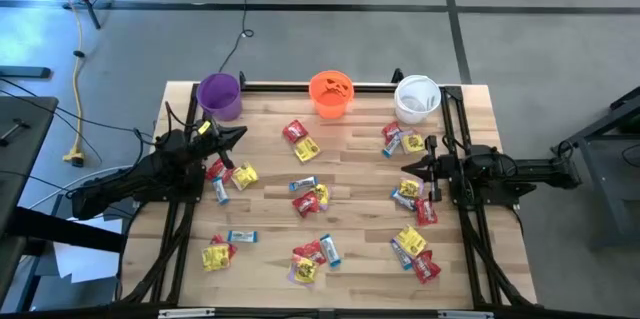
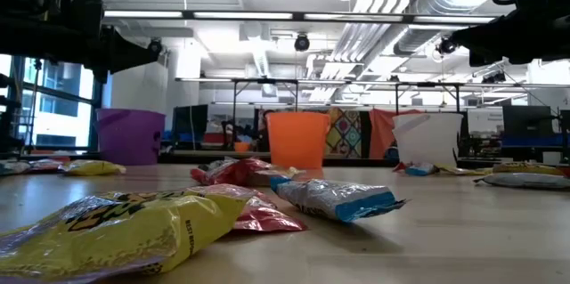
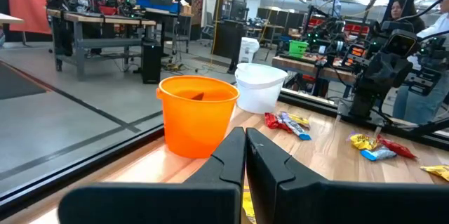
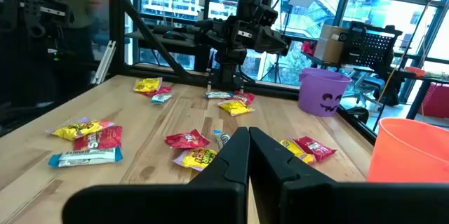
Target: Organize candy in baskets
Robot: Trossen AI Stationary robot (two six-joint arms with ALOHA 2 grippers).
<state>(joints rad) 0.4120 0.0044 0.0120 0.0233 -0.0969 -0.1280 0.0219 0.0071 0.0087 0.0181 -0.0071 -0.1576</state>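
Candy (image 1: 311,195) lies scattered over the wooden table as red packets, yellow packets and slim blue-and-white bars. Three buckets stand on their bases along the far edge: purple (image 1: 219,96), orange (image 1: 332,94) and white (image 1: 417,100). My left gripper (image 1: 241,135) is shut and empty. It hovers near the table's left side, just in front of the purple bucket, and points toward the orange bucket (image 3: 198,114). My right gripper (image 1: 406,167) is also shut and empty. It hovers near the right side and points left across the candy, toward my left arm.
Black frame rails run along the table's left and right sides (image 1: 470,229) and a bar runs behind the buckets (image 1: 280,85). Bare wood lies between the candy clusters in the middle (image 1: 270,174). In the low view a yellow packet (image 2: 125,226) lies close to the camera. A person shows far off (image 3: 400,6).
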